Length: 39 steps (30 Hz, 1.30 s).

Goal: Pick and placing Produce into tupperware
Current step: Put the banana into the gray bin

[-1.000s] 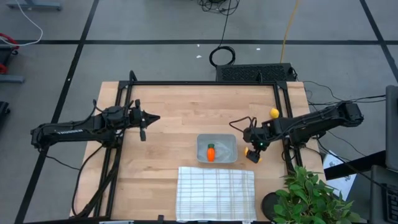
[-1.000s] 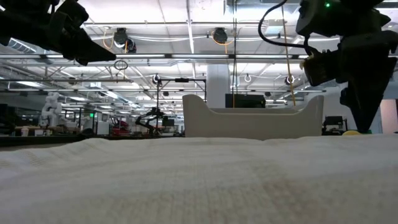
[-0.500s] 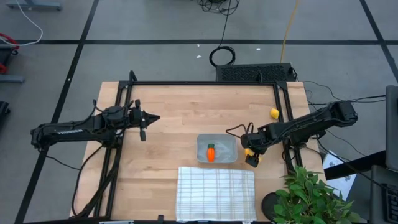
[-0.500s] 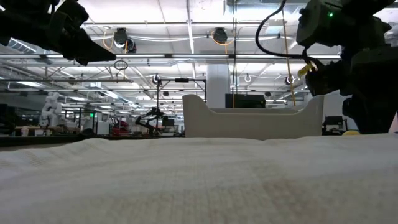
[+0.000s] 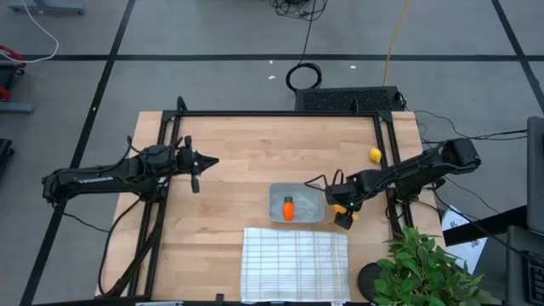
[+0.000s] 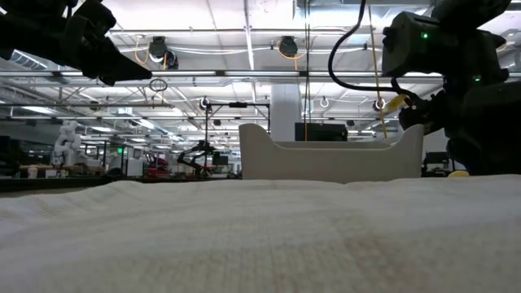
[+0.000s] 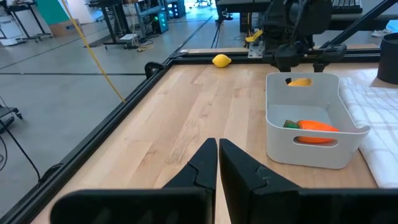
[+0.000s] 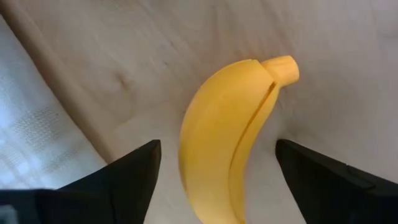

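Observation:
The yellow banana [image 8: 227, 143] lies on the wood just right of the tupperware [image 5: 306, 189], a grey-clear tub that holds the orange carrot [image 5: 288, 208]. My right gripper [image 8: 216, 149] is open and low over the banana [image 5: 337, 206]. One finger stands on each side of it, with a gap showing at both. The small round yellow fruit [image 5: 375, 155] rests on the table near the right rail. My left gripper [image 7: 217, 146] is shut and waits over the table's left half [image 5: 212, 161].
A white grid-striped cloth [image 5: 295, 263] lies on the near side of the tupperware, and its edge shows beside the banana [image 8: 37, 137]. A leafy potted plant [image 5: 425, 268] stands at the near right corner. Black frame rails [image 5: 387, 144] border the table.
My right gripper has come down and moved a little toward the table's left, closing on the banana beside the tupperware. The banana, carrot and tupperware have stayed where they were.

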Each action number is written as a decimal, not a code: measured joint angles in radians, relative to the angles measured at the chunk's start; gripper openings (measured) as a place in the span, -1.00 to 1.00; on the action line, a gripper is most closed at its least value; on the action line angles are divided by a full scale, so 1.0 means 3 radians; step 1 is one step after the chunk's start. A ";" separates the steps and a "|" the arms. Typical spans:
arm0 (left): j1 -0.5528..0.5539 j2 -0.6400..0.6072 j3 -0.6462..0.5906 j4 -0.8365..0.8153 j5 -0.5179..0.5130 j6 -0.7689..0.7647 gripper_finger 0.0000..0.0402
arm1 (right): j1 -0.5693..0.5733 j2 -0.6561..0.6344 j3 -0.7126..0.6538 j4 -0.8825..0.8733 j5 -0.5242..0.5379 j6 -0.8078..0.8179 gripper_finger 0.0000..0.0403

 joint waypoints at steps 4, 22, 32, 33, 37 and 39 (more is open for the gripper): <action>0.0000 0.0001 0.0000 0.0000 0.0000 0.0000 -0.89 | -0.0007 -0.0102 -0.0010 0.0016 0.0016 -0.0003 0.36; 0.0000 0.0000 0.0000 -0.0001 0.0000 -0.0021 -0.89 | -0.0048 -0.0177 -0.0015 0.0026 0.0176 -0.0012 -0.36; -0.0001 0.0000 0.0000 -0.0002 0.0001 -0.0043 -0.89 | -0.0141 -0.0397 0.0201 -0.0369 0.0178 -0.0031 -0.29; 0.0000 0.0000 0.0000 -0.0001 0.0001 -0.0043 -0.89 | -0.0145 -0.0429 0.0237 -0.0398 0.0178 -0.0047 -0.32; 0.0000 0.0001 0.0000 -0.0001 0.0003 -0.0042 -0.89 | -0.0147 -0.0535 0.0416 -0.0534 0.0175 -0.0125 -0.36; 0.0000 0.0000 0.0000 -0.0001 0.0003 -0.0043 -0.89 | -0.0156 -0.0568 0.0514 -0.0594 0.0174 -0.0159 -0.34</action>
